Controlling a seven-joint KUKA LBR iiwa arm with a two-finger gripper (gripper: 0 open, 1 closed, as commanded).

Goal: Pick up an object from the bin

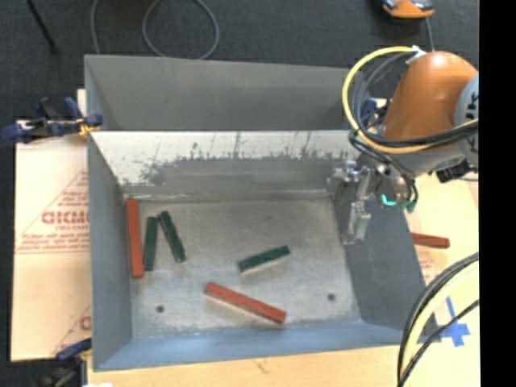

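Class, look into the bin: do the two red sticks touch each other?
No: one red stick lies along the bin's left wall, while the other red stick lies near the front, well apart.

No legible text or labels

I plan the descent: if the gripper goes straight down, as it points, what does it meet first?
Probably bare bin floor by the right wall; depth is unclear. The gripper hangs apart from the green bar.
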